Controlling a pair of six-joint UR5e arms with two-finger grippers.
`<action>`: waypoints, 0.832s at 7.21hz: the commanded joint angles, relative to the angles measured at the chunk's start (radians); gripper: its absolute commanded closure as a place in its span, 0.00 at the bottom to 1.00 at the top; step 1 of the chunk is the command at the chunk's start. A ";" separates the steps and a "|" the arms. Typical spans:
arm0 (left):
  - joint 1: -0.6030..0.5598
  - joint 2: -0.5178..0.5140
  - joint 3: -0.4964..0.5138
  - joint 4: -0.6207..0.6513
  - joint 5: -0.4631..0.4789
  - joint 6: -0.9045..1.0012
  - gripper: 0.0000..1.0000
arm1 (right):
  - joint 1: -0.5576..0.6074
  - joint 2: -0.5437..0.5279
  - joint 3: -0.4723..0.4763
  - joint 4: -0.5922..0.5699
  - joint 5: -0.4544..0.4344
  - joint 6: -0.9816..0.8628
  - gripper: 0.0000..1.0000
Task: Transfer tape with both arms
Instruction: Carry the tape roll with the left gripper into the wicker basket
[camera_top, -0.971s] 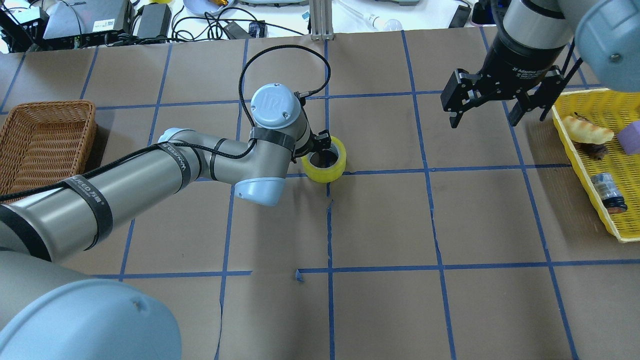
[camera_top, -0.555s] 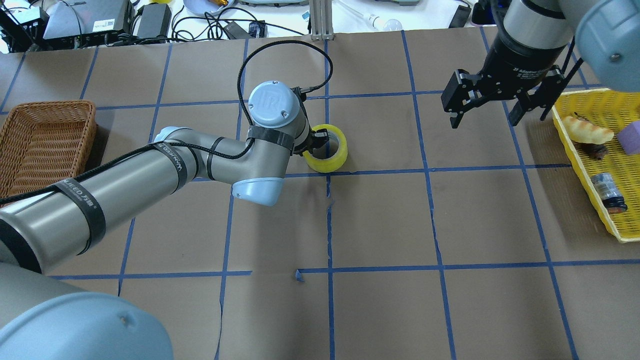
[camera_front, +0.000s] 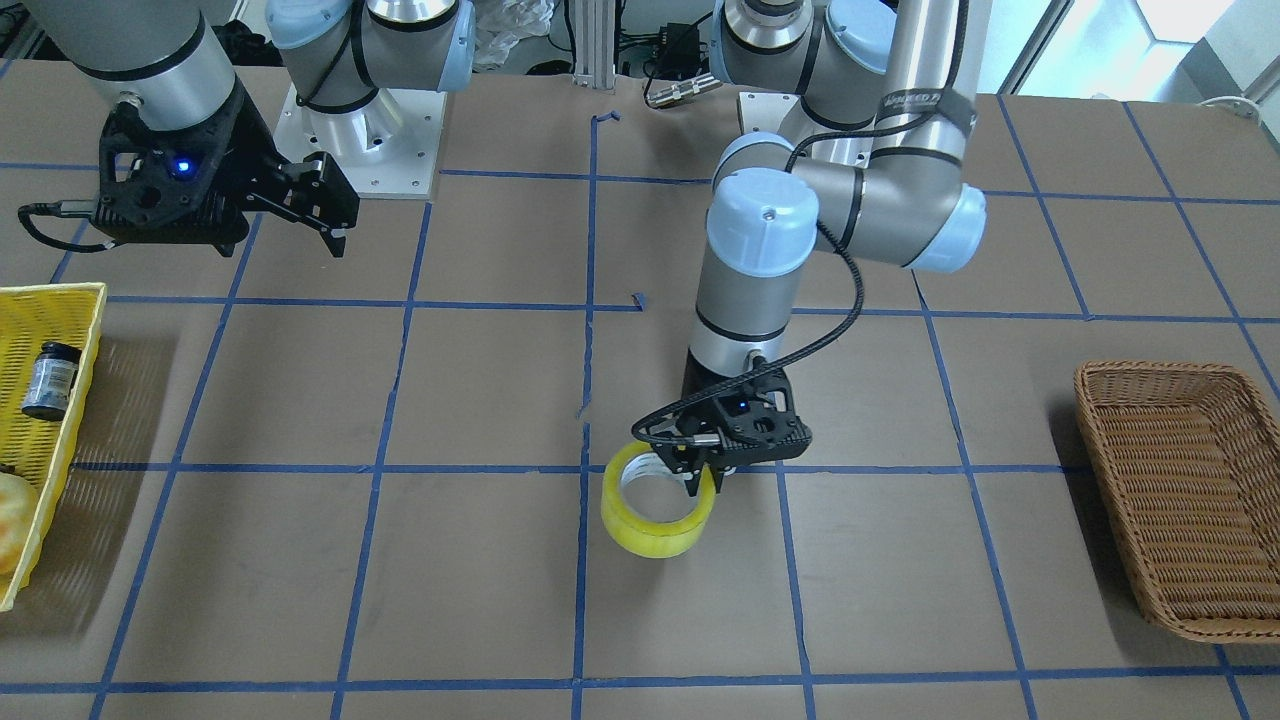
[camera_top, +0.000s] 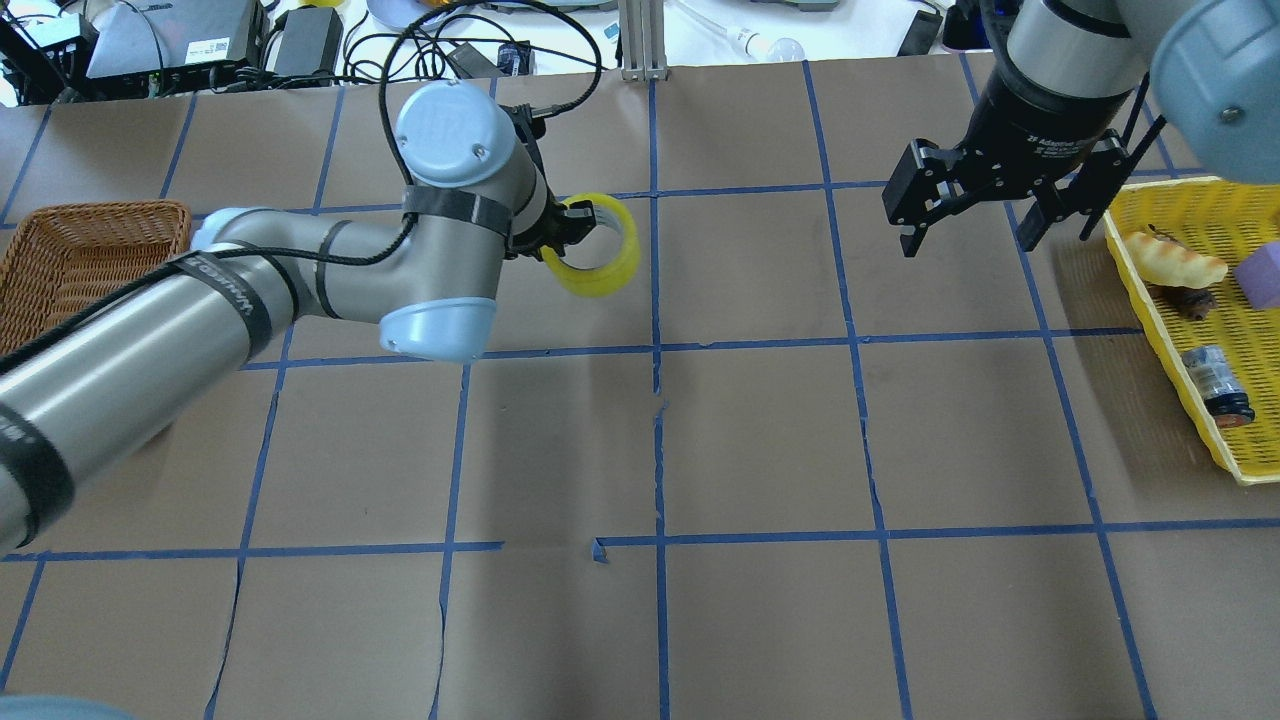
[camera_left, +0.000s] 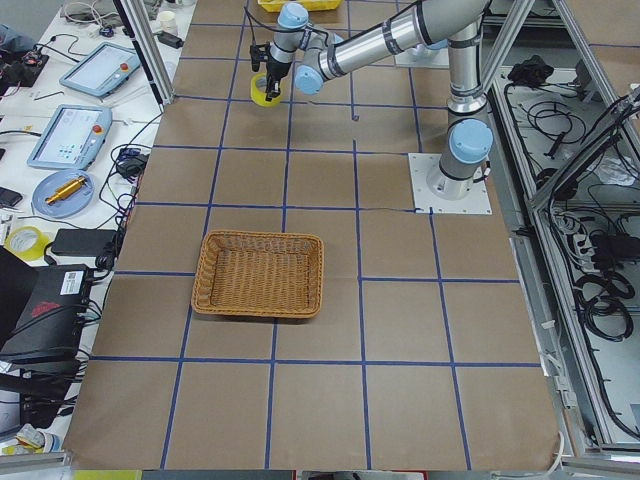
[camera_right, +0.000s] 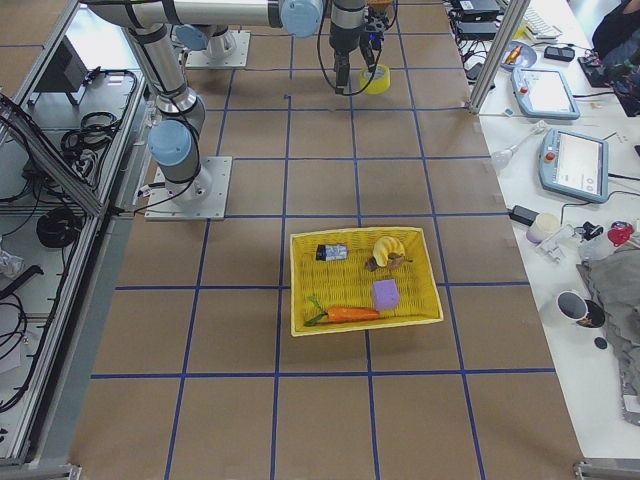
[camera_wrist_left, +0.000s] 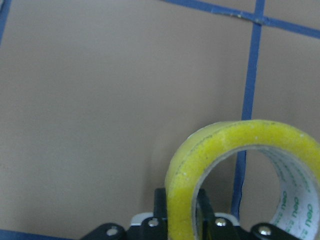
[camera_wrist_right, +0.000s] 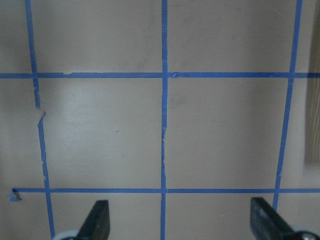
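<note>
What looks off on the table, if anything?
Only the blue grid tape: near the robot's edge one line has a gap ending in a loose curled end, and the vertical line crossing there is frayed and broken. The tape roll hangs tilted in the left jaws, as expected for a carry.

We see that our left gripper (camera_top: 572, 222) has lifted the tape (camera_top: 610, 277) off the table (camera_top: 900, 450). The tape has gone farther away and a bit left, and now it tilts.
</note>
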 joint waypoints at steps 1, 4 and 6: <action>0.168 0.131 0.093 -0.411 -0.005 0.255 1.00 | 0.001 0.000 0.000 0.000 0.003 -0.002 0.00; 0.563 0.247 0.146 -0.629 -0.006 0.731 1.00 | -0.001 0.000 0.002 0.000 0.003 -0.002 0.00; 0.840 0.192 0.152 -0.588 -0.037 0.923 1.00 | -0.001 0.000 0.003 0.002 0.002 -0.007 0.00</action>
